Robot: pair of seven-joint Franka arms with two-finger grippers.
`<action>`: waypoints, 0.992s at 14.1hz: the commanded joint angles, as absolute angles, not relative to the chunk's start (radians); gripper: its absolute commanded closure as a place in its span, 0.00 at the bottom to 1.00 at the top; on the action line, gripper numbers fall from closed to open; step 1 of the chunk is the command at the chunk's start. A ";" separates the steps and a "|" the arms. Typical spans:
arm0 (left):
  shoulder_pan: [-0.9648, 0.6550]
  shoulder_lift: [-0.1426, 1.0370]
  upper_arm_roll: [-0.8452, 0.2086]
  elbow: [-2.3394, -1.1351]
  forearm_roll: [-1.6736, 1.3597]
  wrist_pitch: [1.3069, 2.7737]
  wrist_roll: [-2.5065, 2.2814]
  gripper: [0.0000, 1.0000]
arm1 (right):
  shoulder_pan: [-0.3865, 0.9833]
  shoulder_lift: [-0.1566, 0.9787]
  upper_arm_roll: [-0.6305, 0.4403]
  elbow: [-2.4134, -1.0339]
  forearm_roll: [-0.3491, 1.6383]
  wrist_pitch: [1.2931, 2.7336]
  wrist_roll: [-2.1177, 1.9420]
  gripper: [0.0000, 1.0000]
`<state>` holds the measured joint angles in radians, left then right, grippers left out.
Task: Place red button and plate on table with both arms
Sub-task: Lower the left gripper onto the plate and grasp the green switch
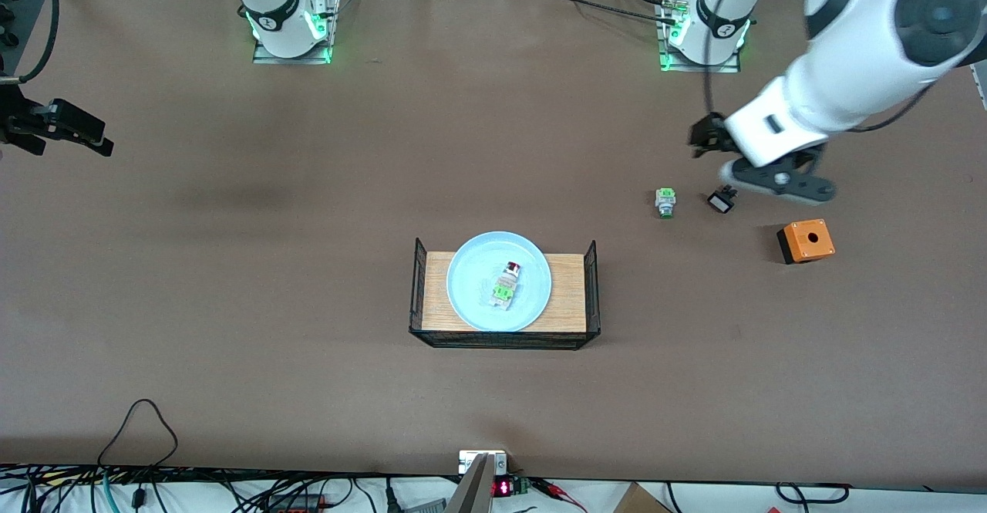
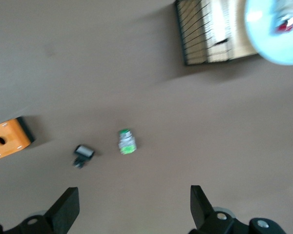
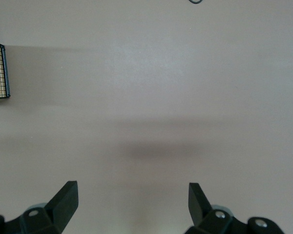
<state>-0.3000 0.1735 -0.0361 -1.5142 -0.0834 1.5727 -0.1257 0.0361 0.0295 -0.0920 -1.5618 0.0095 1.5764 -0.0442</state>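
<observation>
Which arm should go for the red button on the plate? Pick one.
Left, probably. Its open claw hangs over the table near the green switch, closer to the plate holding the red button. The right claw waits at the table's end.

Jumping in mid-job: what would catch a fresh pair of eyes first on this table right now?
First, the pale blue plate on the wire-ended tray mid-table, with the red button lying on it. Next, the left gripper, open, over bare table beside the green-capped switch, a small black part and the orange box. The right gripper waits open at the right arm's end.
</observation>
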 commanded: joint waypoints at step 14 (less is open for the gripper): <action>-0.603 0.727 -0.011 -1.155 -0.046 2.192 -0.268 0.00 | 0.041 0.020 -0.092 -1.554 -0.006 1.557 -0.040 0.00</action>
<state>-0.5717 0.6832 -0.0325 -1.2035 -0.0741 2.1480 -0.2505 0.0361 0.0295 -0.0920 -1.5610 0.0094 1.5757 -0.0442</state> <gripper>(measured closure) 0.000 0.000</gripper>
